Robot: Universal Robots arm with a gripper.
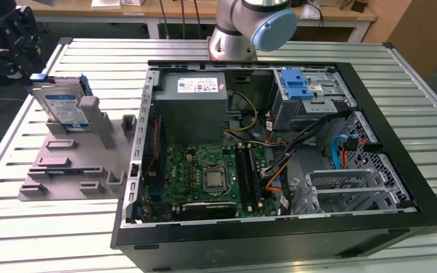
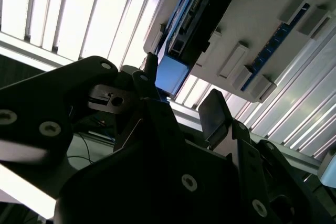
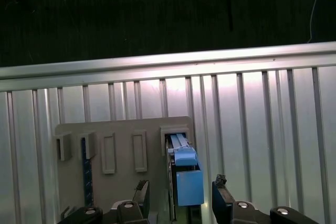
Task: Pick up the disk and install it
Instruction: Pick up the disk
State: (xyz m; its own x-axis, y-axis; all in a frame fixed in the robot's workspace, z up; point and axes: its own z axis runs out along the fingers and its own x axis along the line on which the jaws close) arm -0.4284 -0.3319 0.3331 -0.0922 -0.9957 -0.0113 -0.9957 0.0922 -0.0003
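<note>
The disk [image 1: 61,106] is a silver drive with a white-and-blue label and a blue frame. It stands on edge in the grey slotted stand [image 1: 74,162] at the exterior view's left. My black gripper [image 1: 17,60] hovers just behind the disk's far end. In both wrist views the disk's blue end tab [image 3: 189,184] [image 2: 170,74] lies between my two fingers. The gripper [image 3: 181,192] [image 2: 181,90] is open, with a gap between each fingertip [image 3: 221,188] and the tab. Nothing is gripped.
An open computer case [image 1: 400,170] lies on the slatted metal table [image 1: 66,239] to the stand's right. Its metal drive bay, topped with a blue latch [image 1: 297,85], is at the far corner, with cables and the motherboard [image 1: 203,176] below. The arm's base [image 1: 241,28] stands behind the case.
</note>
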